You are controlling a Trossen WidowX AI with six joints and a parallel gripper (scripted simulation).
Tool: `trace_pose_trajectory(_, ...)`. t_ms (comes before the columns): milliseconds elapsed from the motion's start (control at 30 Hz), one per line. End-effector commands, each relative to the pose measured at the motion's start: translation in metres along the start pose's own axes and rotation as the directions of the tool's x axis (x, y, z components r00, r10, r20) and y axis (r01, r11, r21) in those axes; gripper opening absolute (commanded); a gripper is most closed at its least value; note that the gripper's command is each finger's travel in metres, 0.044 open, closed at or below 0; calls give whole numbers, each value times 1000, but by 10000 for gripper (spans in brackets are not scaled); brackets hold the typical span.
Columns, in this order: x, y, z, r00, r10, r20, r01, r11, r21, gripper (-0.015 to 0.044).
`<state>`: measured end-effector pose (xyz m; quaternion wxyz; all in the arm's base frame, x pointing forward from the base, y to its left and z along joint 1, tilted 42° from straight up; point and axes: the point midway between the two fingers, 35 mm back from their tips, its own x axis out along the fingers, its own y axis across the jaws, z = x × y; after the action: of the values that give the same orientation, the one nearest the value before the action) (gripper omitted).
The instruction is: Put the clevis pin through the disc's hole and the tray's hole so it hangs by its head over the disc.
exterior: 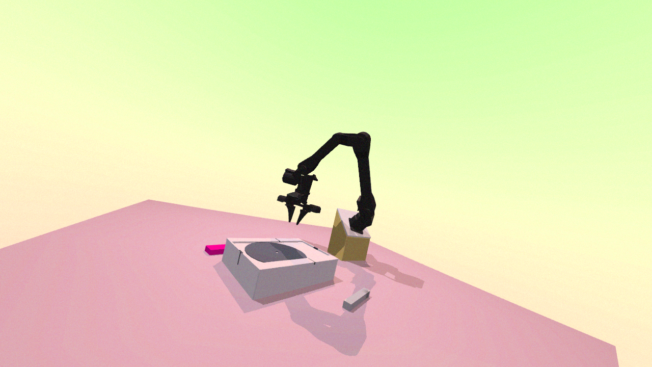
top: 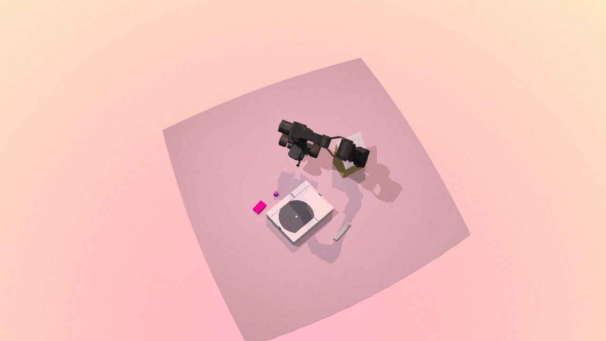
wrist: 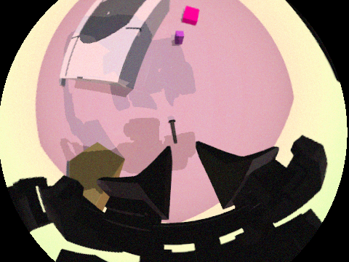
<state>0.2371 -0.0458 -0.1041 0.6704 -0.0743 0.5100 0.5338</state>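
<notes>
Centrally, one rimmed tray (top: 320, 202) (exterior: 296, 279) (wrist: 97, 62), one dark disc (top: 292, 216) (exterior: 269, 252) (wrist: 109, 22) lying flat inside, one pin (top: 298, 164) (wrist: 174, 132) outside it on the table (top: 220, 178) (exterior: 136, 292) (wrist: 233, 98), gripper (exterior: 294, 223) (wrist: 183, 147) fingers parted, holding nothing.

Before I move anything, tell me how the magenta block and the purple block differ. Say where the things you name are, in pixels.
The magenta block (top: 259, 207) (exterior: 214, 249) (wrist: 191, 15) is bright pink; the purple block (top: 275, 193) (wrist: 179, 37) is violet. The magenta block is plainly larger; the purple block is tiny. From above, the magenta block looks oblong, the purple block roughly square. Both sit on the table.
</notes>
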Motion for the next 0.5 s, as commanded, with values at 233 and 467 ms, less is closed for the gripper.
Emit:
trace_pose_trajectory(233,15,4,-2,998,55,-26,-55,998,9,160)
trace_pose_trajectory(467,23,5,-1,998,55,-25,-55,998,9,160)
